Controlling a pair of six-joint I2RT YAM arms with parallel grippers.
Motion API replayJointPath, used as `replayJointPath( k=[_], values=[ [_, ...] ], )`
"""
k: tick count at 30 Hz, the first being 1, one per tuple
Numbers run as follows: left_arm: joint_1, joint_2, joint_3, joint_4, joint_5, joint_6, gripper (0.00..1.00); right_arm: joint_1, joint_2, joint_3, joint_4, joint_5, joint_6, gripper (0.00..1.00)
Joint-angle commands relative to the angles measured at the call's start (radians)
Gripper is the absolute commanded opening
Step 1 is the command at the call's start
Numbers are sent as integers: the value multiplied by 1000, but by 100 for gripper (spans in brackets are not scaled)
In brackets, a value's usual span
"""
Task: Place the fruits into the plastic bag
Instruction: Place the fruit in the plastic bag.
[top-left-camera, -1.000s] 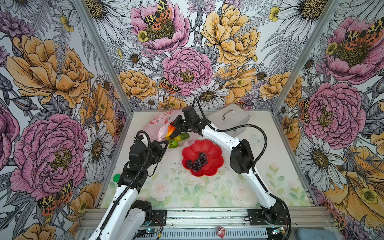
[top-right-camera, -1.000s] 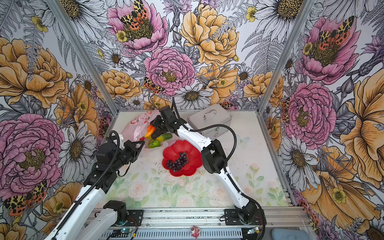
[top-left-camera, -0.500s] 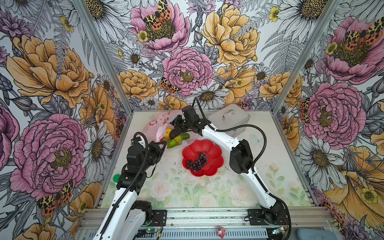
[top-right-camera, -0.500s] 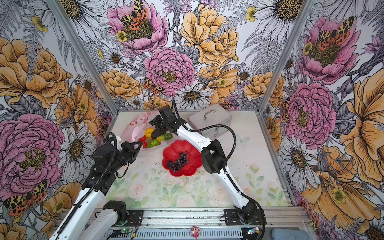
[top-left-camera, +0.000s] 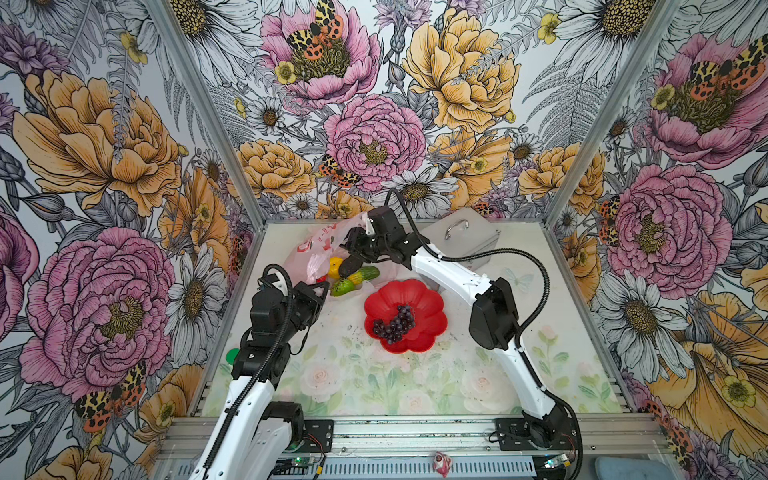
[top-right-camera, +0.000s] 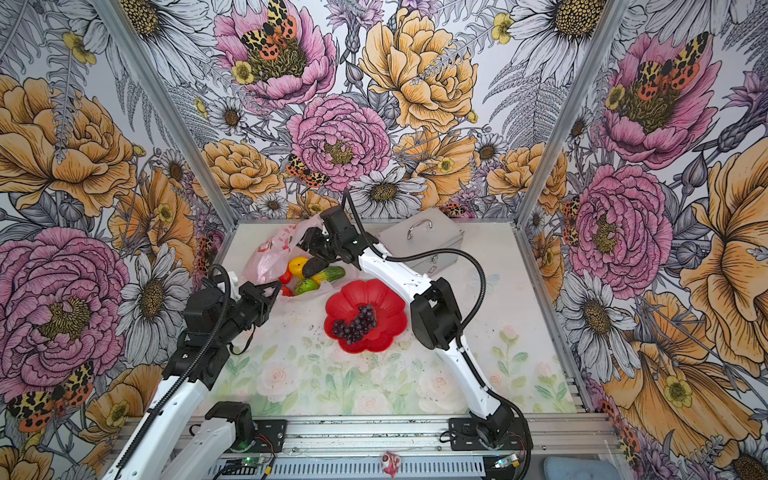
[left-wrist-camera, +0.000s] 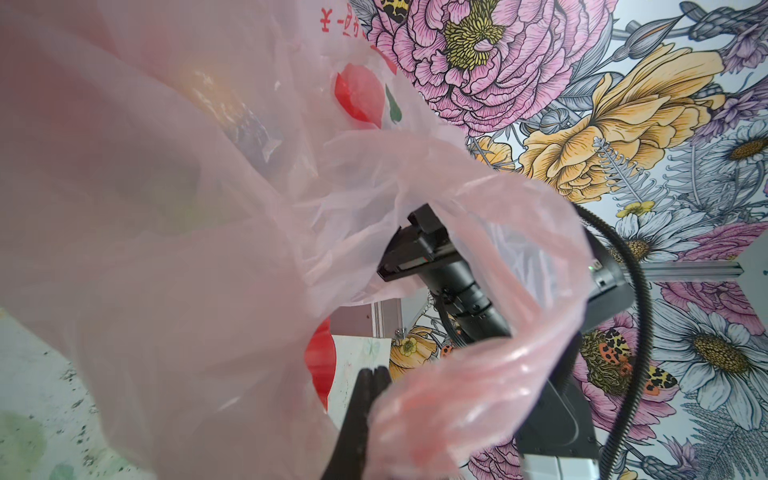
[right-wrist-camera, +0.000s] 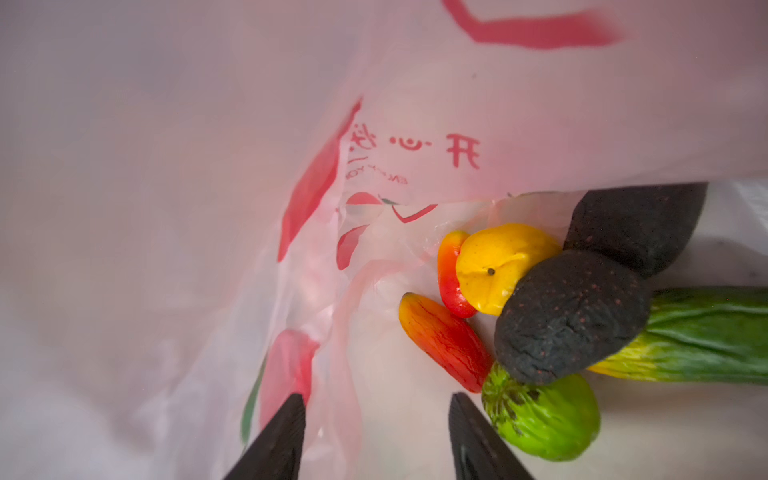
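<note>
Pale-pink translucent crinkly plastic bag (top-left-camera: 316, 249) on worktop (top-left-camera: 374, 374), behind-left of red flower-shaped dish (top-left-camera: 428, 299); left jaws clamped on its near edge, right jaws apart, empty, at its mouth. Purple grape bunch (top-left-camera: 395, 324) in dish. Dark avocado (top-left-camera: 351, 266), yellow lemon (top-left-camera: 334, 264), green lime (top-left-camera: 343, 286), red-yellow mangoes (right-wrist-camera: 446, 345) in bag mouth.

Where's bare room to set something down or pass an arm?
Free: the table's near strip between red dish and front rail; the right side between right arm and wall. Crowded: far-left corner, plastic bag, fruits, left claw, right claw.
</note>
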Motion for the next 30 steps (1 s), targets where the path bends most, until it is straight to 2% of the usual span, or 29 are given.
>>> replayJointPath(
  k=[1, 10, 12, 15, 18, 21, 26, 30],
  values=[
    [10, -15, 4, 17, 24, -2, 0, 8, -153, -77, 10, -30, -96, 57],
    [21, -17, 4, 21, 35, 2, 0, 5, -417, -363, -27, -49, -328, 60],
    [21, -20, 1, 21, 35, 2, 0, 2, -478, -436, -29, -41, -391, 66],
    [21, -28, -7, 23, 33, -2, 0, 4, -588, -572, -29, 26, -502, 99],
    [23, -37, -12, 21, 29, -2, 0, -6, -686, -698, -28, 107, -556, 99],
    [24, -48, -14, 10, 19, -2, 0, -56, -742, -797, -27, 103, -465, 99],
    [23, -72, -20, -24, -6, -6, 0, -146, -777, -959, -29, 61, -138, 99],
    [21, -98, -41, -28, -21, -21, 0, -162, -754, -1024, -79, -3, -44, 99]
  ],
)
